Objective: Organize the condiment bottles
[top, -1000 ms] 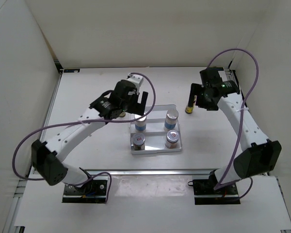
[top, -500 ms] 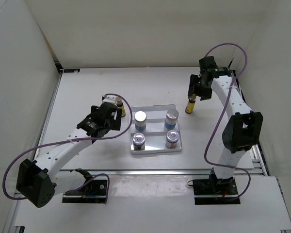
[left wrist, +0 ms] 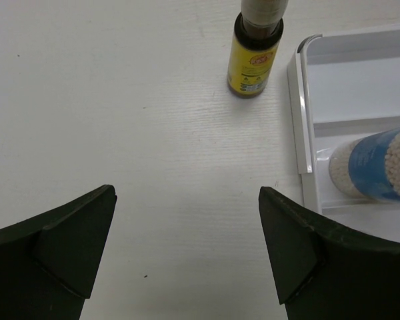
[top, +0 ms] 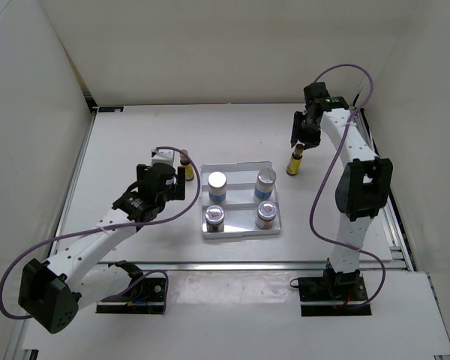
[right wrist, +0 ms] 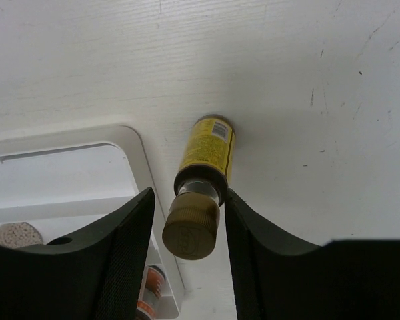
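On the white table (top: 135, 135), my right gripper (right wrist: 188, 193) straddles the slim yellow tan-capped bottle (right wrist: 207, 150), jaws just clear; I'd center before squeezing. Left gripper (left wrist: 187, 192) wide, empty.

In my left wrist view, the top edge is cutting off the cap of the yellow bottle (left wrist: 255, 57), and the right edge is cropping the blurred white cylinder (left wrist: 377, 167). My right hand (right wrist: 189, 203) is flanking the other yellow bottle (right wrist: 210, 150); I am failing to tell whether it is touching. My dark gripper fingers are running off the bottom edge.
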